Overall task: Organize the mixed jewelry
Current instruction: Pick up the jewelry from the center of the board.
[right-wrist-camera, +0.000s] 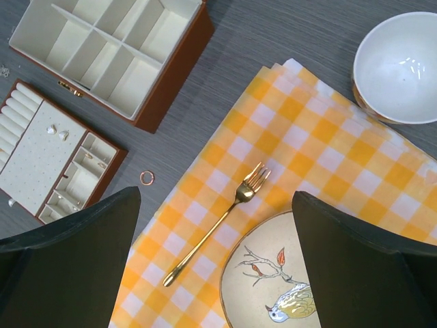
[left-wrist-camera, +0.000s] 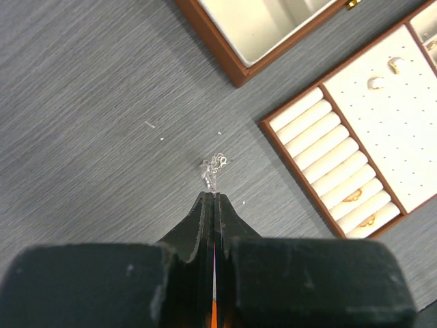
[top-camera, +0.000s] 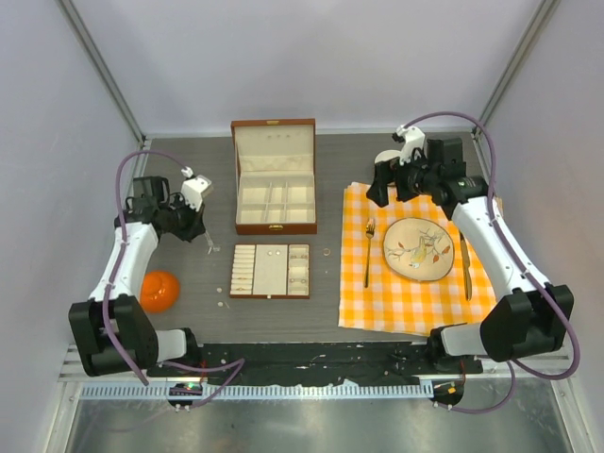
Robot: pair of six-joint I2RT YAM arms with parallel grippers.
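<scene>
The left gripper (left-wrist-camera: 214,197) is pinched shut on a thin chain necklace (left-wrist-camera: 214,171), which bunches right at its tips above the grey surface (left-wrist-camera: 89,89). A little beyond and to the left of the tips lie tiny loose bits (left-wrist-camera: 149,124). Ahead to the right sits the tray (left-wrist-camera: 321,147) with two studs (left-wrist-camera: 375,83) on its panel, and farther off is a corner of the wooden box (left-wrist-camera: 225,58). The right gripper (right-wrist-camera: 215,198) is spread wide above the checked cloth (right-wrist-camera: 307,137). The fork (right-wrist-camera: 218,222) and plate (right-wrist-camera: 252,273) show between its fingers, a ring (right-wrist-camera: 147,178) lies just ahead to the left, and the bowl (right-wrist-camera: 403,61) is far to the right.
</scene>
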